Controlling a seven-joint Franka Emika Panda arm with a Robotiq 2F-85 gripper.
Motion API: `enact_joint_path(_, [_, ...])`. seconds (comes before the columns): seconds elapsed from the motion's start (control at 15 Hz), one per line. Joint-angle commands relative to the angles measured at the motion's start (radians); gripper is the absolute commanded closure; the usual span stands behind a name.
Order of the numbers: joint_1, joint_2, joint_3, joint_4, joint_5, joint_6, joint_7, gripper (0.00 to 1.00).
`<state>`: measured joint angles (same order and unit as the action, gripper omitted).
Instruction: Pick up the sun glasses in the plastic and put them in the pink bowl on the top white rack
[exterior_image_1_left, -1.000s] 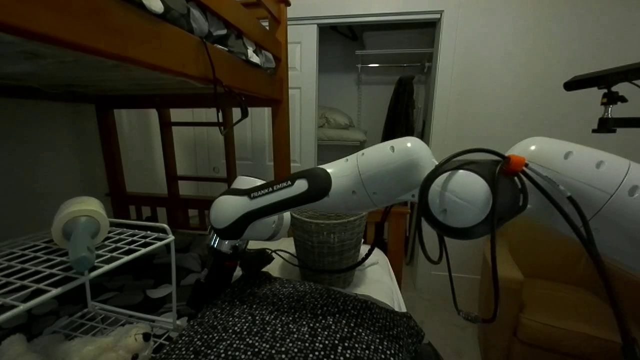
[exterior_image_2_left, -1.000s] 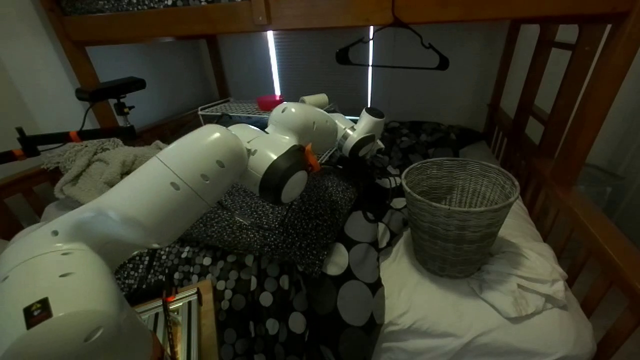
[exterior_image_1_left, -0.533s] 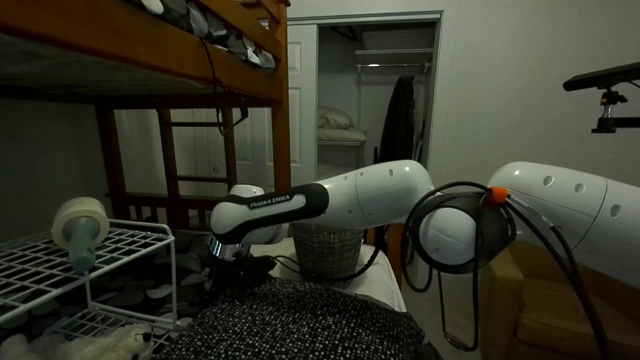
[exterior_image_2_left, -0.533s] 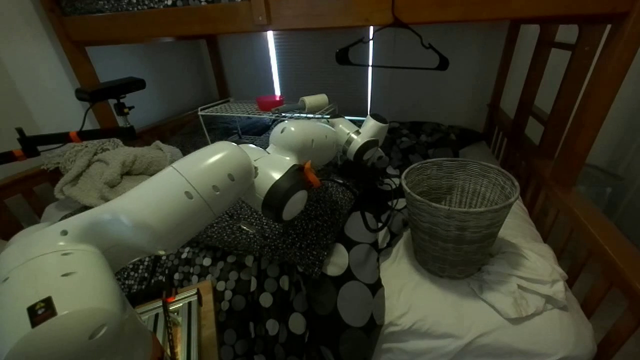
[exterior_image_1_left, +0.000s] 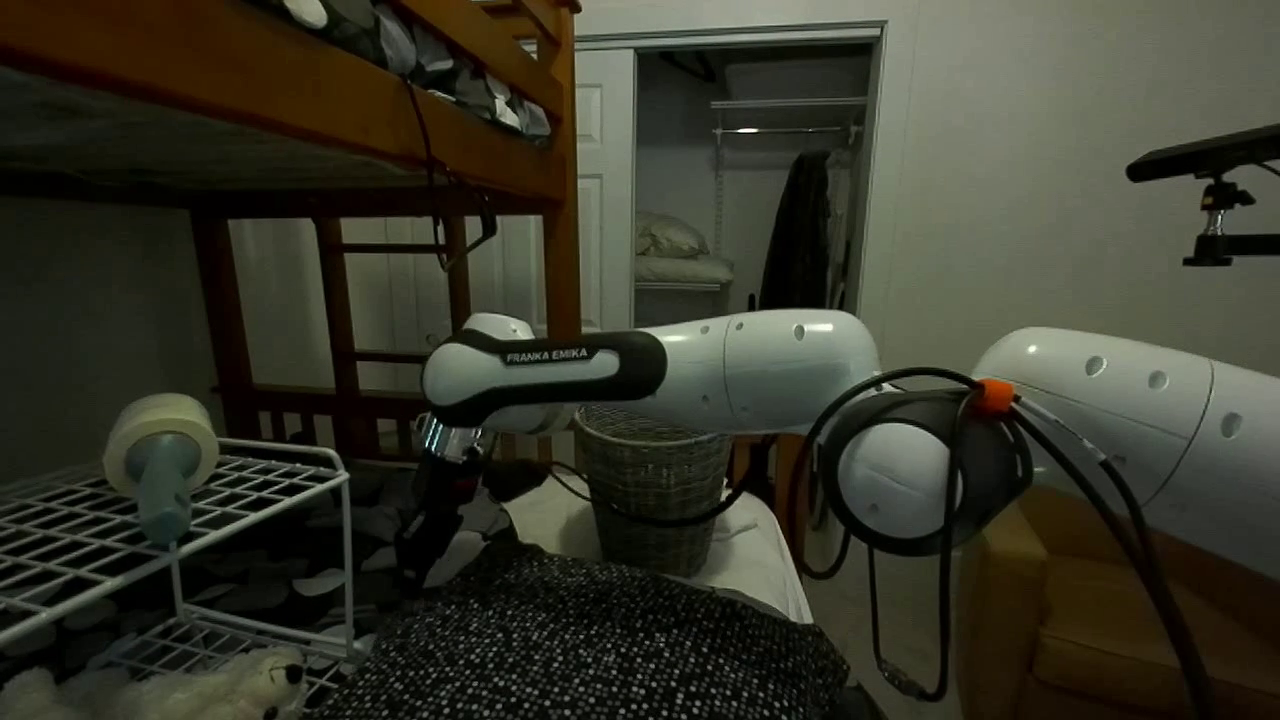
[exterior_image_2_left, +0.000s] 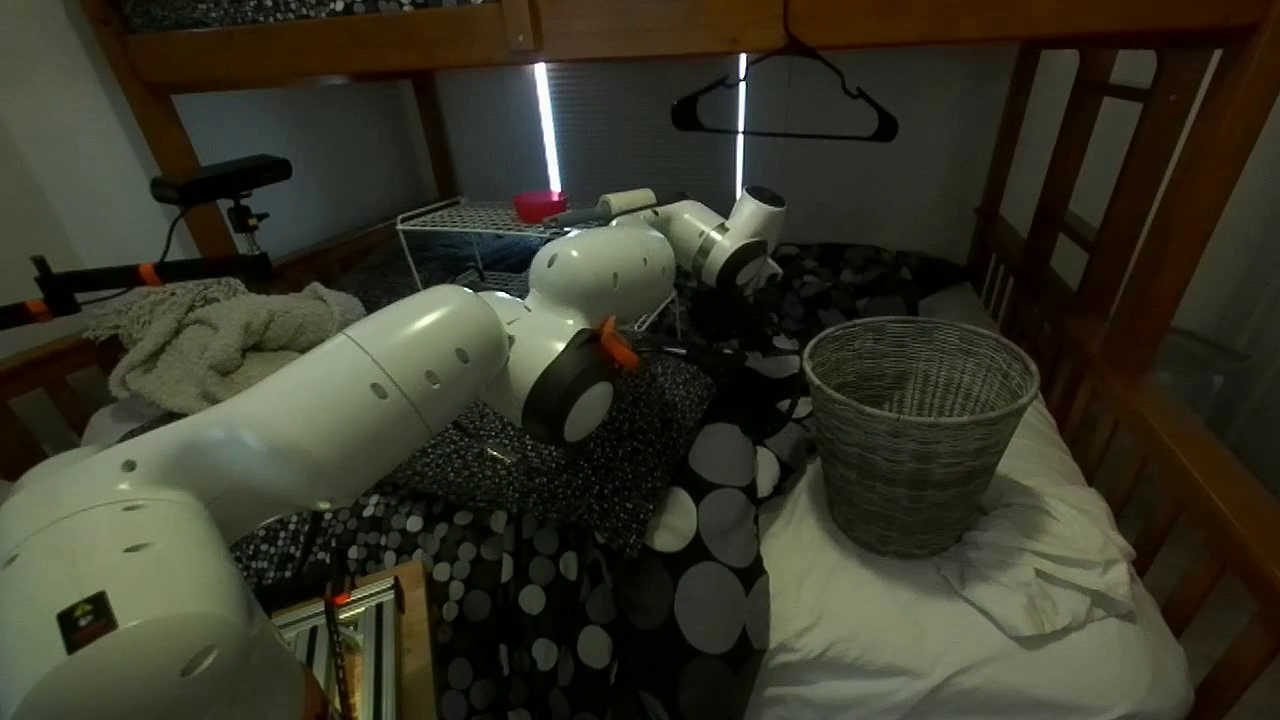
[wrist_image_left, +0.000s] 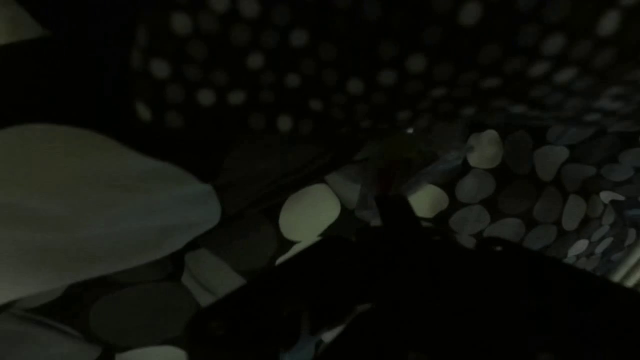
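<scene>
In the wrist view a clear plastic package (wrist_image_left: 440, 162) with something dark and red inside shows dimly; the sun glasses cannot be made out clearly. My gripper (wrist_image_left: 394, 197) looks shut on this plastic, its black fingertips together and plastic showing on both sides of them, though the picture is very dark. In an exterior view the gripper (exterior_image_1_left: 415, 572) points down over the bed, beside the white rack (exterior_image_1_left: 250, 480). The pink bowl (exterior_image_2_left: 540, 206) stands on the top of that rack (exterior_image_2_left: 465, 217) in an exterior view, behind the arm.
A tape roll (exterior_image_1_left: 165, 440) with a blue-grey handle lies on the rack's top. A plush bear (exterior_image_1_left: 235, 685) is on its lower level. A dotted black pillow (exterior_image_1_left: 600, 640) and a wicker basket (exterior_image_2_left: 920, 440) are nearby. A black hanger (exterior_image_2_left: 785, 132) hangs from the upper bunk.
The hand dipped toward the bed half a second ago and has since risen. The jaws have come together. The arm's elbow sits lower than a second ago.
</scene>
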<state>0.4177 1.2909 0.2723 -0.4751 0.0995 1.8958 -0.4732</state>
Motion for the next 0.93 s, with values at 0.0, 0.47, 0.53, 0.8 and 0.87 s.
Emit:
enact_joint_path(0.0, [-0.005, -0.053, -0.027, 0.027, -0.016, -0.035, 0.001, 1.00])
enact_joint_path(0.47, [-0.014, -0.137, -0.041, 0.033, -0.013, -0.105, -0.005, 1.00])
enact_joint_path(0.53, [-0.017, -0.146, -0.030, 0.038, -0.005, -0.109, -0.031, 1.00])
enact_joint_path(0.8, [-0.023, -0.193, -0.022, 0.039, 0.001, -0.132, -0.088, 1.00])
enact_joint_path(0.87, [-0.028, -0.197, -0.012, 0.039, 0.012, -0.135, -0.104, 1.00])
